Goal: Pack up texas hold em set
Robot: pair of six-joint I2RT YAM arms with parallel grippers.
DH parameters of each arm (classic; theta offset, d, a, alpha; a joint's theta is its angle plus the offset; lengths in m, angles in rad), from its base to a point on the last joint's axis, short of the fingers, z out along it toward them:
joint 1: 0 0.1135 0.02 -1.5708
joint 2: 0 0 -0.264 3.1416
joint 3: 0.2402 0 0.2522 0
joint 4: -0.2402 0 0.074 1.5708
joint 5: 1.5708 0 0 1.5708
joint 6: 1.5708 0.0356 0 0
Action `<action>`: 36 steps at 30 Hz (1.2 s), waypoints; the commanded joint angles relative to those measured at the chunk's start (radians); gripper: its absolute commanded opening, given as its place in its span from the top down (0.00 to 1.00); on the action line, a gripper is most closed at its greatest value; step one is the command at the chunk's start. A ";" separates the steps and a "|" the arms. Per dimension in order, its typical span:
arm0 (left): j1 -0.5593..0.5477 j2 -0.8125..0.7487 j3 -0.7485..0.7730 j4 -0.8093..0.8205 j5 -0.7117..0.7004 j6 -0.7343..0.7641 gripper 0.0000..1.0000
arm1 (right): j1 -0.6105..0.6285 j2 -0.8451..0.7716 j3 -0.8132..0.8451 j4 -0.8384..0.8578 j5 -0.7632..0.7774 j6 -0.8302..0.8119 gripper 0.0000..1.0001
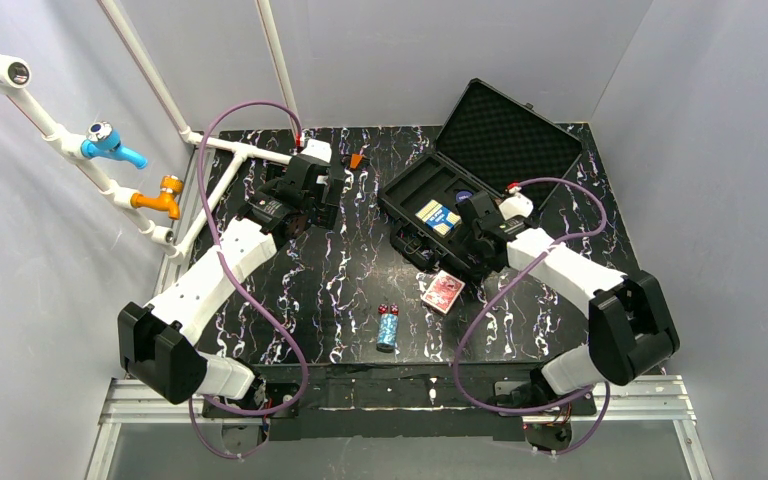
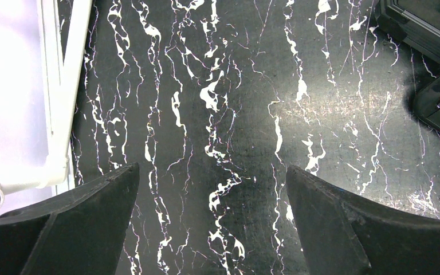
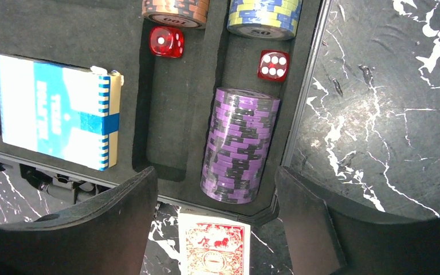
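The black case point(image 1: 407, 196) lies open at the back right, its foam lid point(image 1: 508, 128) raised. In the right wrist view the case point(image 3: 63, 28) holds a blue card deck point(image 3: 60, 112), a purple chip stack point(image 3: 239, 146), an orange-brown stack point(image 3: 176, 10), a blue-yellow stack point(image 3: 263, 17) and two red dice point(image 3: 167, 41). A red card deck point(image 1: 444, 291) lies on the table just outside the case's near edge point(image 3: 213, 246). A blue chip stack point(image 1: 388, 330) and two red dice point(image 1: 387, 309) lie further forward. My right gripper point(image 1: 465, 250) point(image 3: 215, 175) is open and empty over the case's near corner. My left gripper point(image 1: 328, 188) point(image 2: 213, 172) is open and empty over bare table.
White pipes point(image 1: 230, 150) with blue point(image 1: 110, 143) and orange point(image 1: 160, 195) taps run along the left wall and table edge point(image 2: 63, 86). A small orange thing point(image 1: 357, 160) lies beside the left gripper. The case's corner point(image 2: 418, 28) shows at the right of the left wrist view.
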 commanded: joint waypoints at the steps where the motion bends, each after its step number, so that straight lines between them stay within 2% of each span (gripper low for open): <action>1: 0.004 -0.030 -0.006 -0.018 -0.003 0.003 0.01 | -0.002 -0.061 0.065 -0.038 0.023 -0.017 0.17; 6: 0.004 -0.028 -0.005 -0.017 -0.003 0.004 0.01 | -0.001 -0.102 0.087 -0.027 0.027 -0.069 0.19; 9: 0.004 -0.027 -0.005 -0.018 -0.002 0.004 0.01 | -0.001 -0.116 0.086 0.027 0.000 -0.148 0.26; 16: 0.004 -0.025 -0.006 -0.018 -0.006 0.005 0.01 | -0.001 -0.103 0.073 0.046 0.006 -0.235 0.75; 21: 0.004 -0.026 -0.006 -0.017 -0.006 0.005 0.01 | -0.002 -0.063 0.051 0.040 0.032 -0.230 0.93; 25: 0.004 -0.026 -0.006 -0.018 -0.007 0.006 0.01 | -0.006 -0.005 0.030 0.059 0.047 -0.232 0.99; 32: 0.004 -0.032 -0.006 -0.018 -0.011 0.006 0.01 | -0.008 0.089 -0.003 0.046 0.036 -0.197 0.99; 36: 0.004 -0.031 -0.006 -0.018 -0.012 0.007 0.01 | -0.009 0.067 -0.002 0.053 0.027 -0.212 0.99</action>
